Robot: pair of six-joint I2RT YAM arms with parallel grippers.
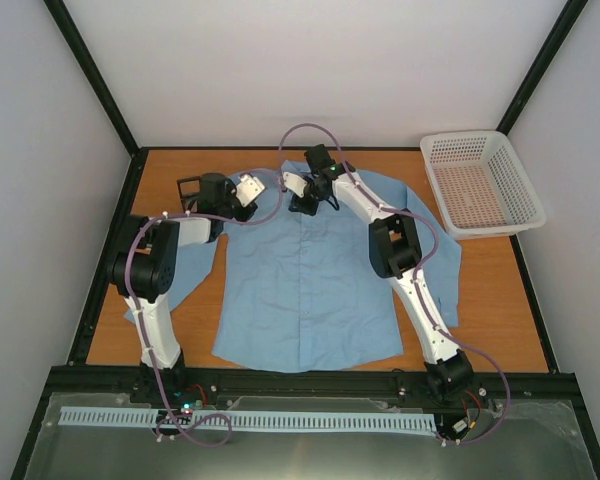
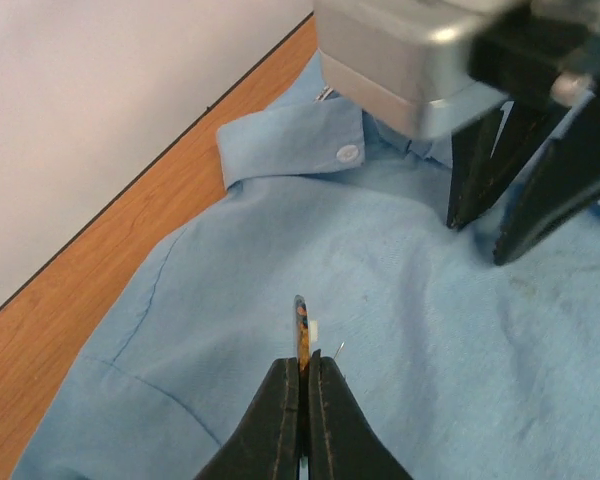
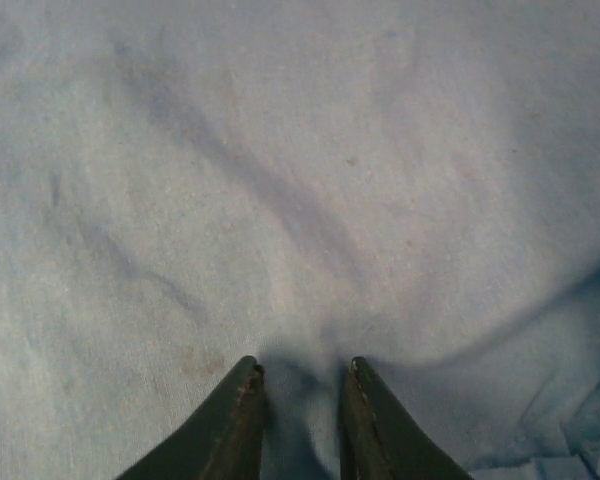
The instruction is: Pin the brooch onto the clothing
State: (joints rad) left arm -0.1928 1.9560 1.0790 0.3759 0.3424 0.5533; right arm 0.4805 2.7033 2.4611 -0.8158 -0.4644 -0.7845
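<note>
The light blue shirt (image 1: pixel 305 290) lies flat on the table, collar at the far side. My left gripper (image 2: pixel 308 362) is shut on the brooch (image 2: pixel 302 330), a thin disc seen edge-on with its pin sticking out to the right, held just above the shirt (image 2: pixel 400 330) below the collar button (image 2: pixel 347 154). In the top view the left gripper (image 1: pixel 263 192) is at the shirt's left shoulder. My right gripper (image 3: pixel 302 370) presses on the shirt (image 3: pixel 280 180) and is closing its fingers on the cloth. It sits near the collar (image 1: pixel 305 205) and also shows in the left wrist view (image 2: pixel 478 243).
The black frame left of the collar is part of the left wrist. A white mesh basket (image 1: pixel 480 180) stands at the far right. White walls close the back and sides.
</note>
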